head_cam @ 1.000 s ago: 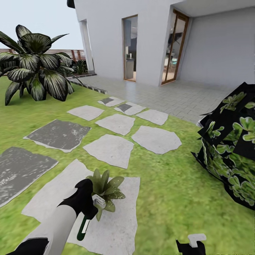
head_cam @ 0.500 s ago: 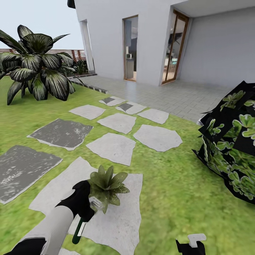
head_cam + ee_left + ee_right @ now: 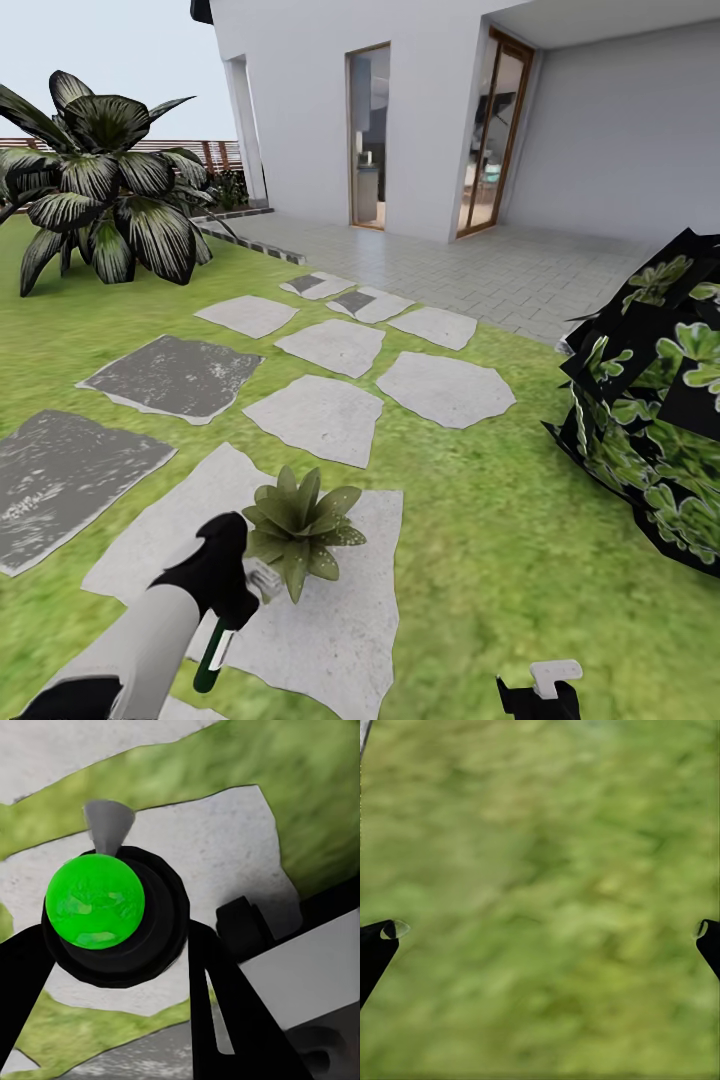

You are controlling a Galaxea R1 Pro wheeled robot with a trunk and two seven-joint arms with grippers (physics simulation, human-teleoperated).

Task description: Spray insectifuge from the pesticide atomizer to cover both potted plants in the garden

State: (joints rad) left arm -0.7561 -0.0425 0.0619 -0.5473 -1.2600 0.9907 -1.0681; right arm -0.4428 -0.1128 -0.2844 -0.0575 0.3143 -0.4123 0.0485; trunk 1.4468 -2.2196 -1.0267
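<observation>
Left gripper: clamping the pesticide atomizer near its head, nozzle beside the potted plant.
Handling: likely light, rigid, slick plastic.
Right gripper: hanging spread wide, empty.

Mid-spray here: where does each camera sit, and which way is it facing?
Head: high, facing forward-down over the lawn; left arm and sprayer beside the potted plant.
Left wrist: along the left gripper, clamping the green-bottomed sprayer above a slab.
Right wrist: open right gripper, blurred grass.
Shared: sprayer in head and left wrist.
</observation>
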